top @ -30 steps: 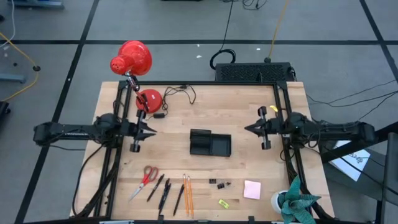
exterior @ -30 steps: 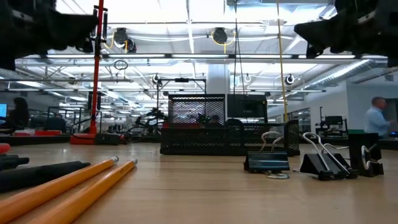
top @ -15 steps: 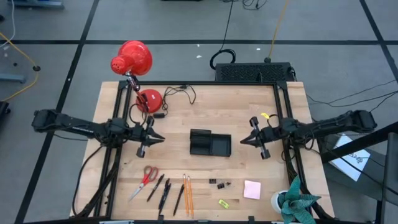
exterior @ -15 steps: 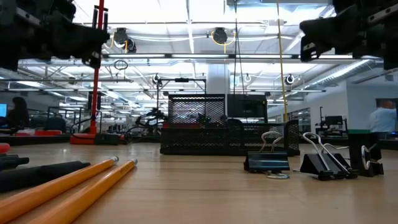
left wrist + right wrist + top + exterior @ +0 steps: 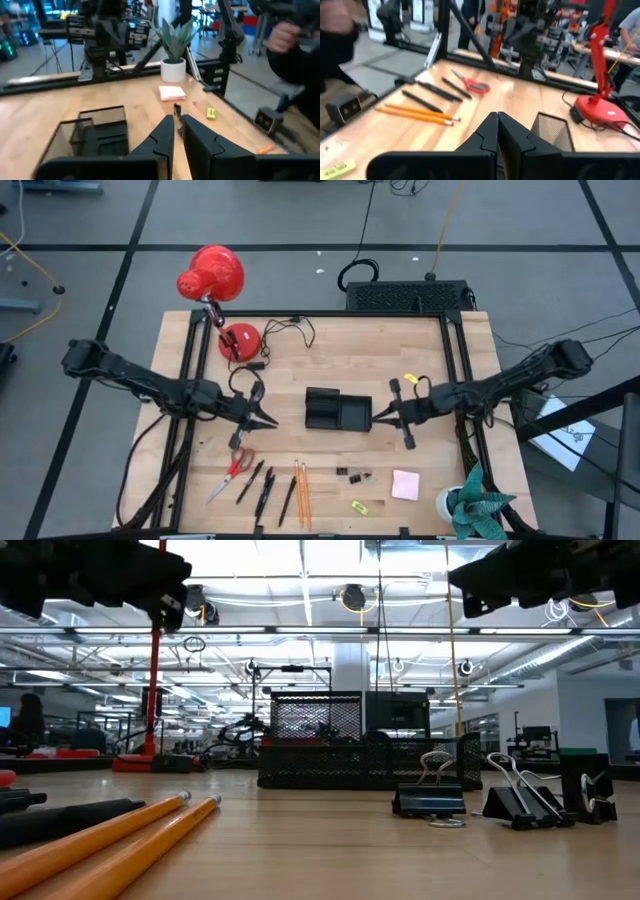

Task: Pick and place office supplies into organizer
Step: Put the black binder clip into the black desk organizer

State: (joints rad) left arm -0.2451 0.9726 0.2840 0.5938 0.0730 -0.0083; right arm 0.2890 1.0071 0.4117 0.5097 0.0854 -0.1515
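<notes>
supplies untouched on the desk [image 5: 330, 345]
both hands empty: left hand [image 5: 262, 420] narrow, right hand [image 5: 383, 417] shut; we'd pinch the stiff, light scissors [image 5: 234, 469] mid-blade.

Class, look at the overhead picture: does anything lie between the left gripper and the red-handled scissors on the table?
Nothing visible does. The left gripper hangs just beyond the red-handled scissors, with only bare table between them. The organizer sits off to the side, and the black pens lie past the scissors.
</notes>
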